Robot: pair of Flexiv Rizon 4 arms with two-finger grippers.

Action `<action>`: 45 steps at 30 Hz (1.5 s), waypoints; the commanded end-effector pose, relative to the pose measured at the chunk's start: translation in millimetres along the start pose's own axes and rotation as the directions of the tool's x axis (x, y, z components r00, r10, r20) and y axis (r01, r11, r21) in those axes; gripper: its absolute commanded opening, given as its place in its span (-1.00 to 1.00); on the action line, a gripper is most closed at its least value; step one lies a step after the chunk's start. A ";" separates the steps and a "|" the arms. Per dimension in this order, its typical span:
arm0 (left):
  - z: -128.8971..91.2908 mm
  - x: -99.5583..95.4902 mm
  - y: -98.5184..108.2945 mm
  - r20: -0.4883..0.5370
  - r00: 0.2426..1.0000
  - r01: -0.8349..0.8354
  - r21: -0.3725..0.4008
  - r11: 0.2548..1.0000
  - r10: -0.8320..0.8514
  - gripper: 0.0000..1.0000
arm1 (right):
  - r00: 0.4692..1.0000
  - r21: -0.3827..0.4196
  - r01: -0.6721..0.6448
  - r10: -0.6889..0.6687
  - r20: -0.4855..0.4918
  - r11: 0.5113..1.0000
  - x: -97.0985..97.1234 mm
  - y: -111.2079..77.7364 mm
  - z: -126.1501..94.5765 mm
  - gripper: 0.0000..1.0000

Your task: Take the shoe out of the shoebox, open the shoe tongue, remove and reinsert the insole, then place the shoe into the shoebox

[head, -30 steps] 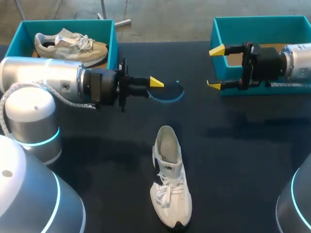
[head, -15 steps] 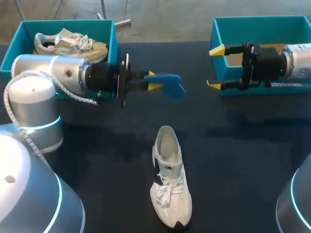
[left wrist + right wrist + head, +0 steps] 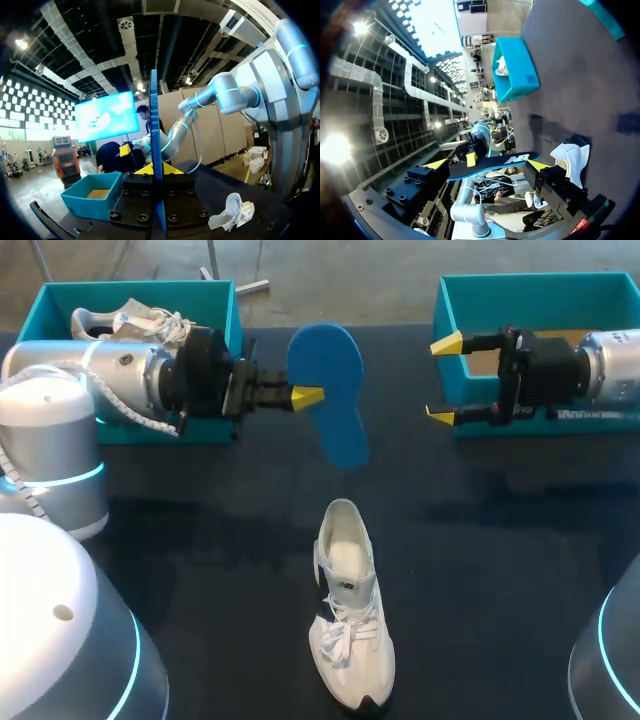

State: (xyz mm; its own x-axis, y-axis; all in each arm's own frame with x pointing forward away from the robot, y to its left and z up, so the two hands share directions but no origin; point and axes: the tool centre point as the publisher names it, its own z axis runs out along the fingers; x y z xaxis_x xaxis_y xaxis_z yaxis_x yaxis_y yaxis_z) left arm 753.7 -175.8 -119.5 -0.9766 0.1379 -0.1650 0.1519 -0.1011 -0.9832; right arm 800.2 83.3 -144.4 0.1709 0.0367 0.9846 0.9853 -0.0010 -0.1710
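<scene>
Black table [image 3: 500,570] is seen with two teal boxes at its far edge. Left shoebox [image 3: 225,310] is partly hidden behind the left arm, and a second shoe [image 3: 130,315] is seen inside it. Right shoebox [image 3: 540,282] is at the far right.

White shoe [image 3: 350,610] is stood on its sole mid-table, toe toward the robot and opening toward the far side, touched by neither arm.

Blue insole [image 3: 330,380] is held in the air between the two boxes, beyond the shoe and apart from it. It is pinched at one edge by the left gripper [image 3: 305,397], both fingers closed flat on it; it is seen edge-on in the left wrist view.

Right gripper [image 3: 443,380] is held at the right shoebox's near-left corner, fingers spread wide, nothing held.
</scene>
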 end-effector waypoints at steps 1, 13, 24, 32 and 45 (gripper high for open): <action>-8.8 11.4 -10.3 -0.080 0.734 0.676 0.000 0.737 -0.674 -1.00 | 1.000 -0.002 -0.001 0.001 0.002 1.000 0.1 -0.5 1.2 1.00; -10.6 9.0 -9.9 -0.080 0.621 0.780 -0.043 0.625 -0.780 -1.00 | 1.000 -0.002 -0.001 0.001 0.002 1.000 0.1 -0.5 1.2 1.00; 0.3 -7.8 10.5 -0.206 0.069 0.997 0.033 0.063 -0.976 -1.00 | 1.000 -0.002 -0.001 0.001 0.002 1.000 0.1 -0.5 1.2 1.00; 4.9 -19.6 23.3 -0.189 -0.115 0.982 0.124 -0.140 -0.975 -1.00 | 1.000 -0.002 -0.001 0.001 0.002 1.000 0.1 -0.5 1.2 1.00; 9.8 -23.0 32.7 -0.083 -0.227 0.953 0.185 -0.239 -0.970 -1.00 | 1.000 -0.002 -0.001 0.001 0.002 1.000 0.1 -0.5 1.2 1.00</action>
State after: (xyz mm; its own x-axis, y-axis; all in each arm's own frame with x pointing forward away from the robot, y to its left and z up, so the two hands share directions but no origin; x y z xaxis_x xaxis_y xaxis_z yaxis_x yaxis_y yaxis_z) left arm 786.0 -190.7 -151.9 -0.1975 0.2346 0.9518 -0.9768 0.0342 -0.2112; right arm 799.8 83.2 -143.9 0.1711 0.0376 0.9845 0.9852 -0.0014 -0.1712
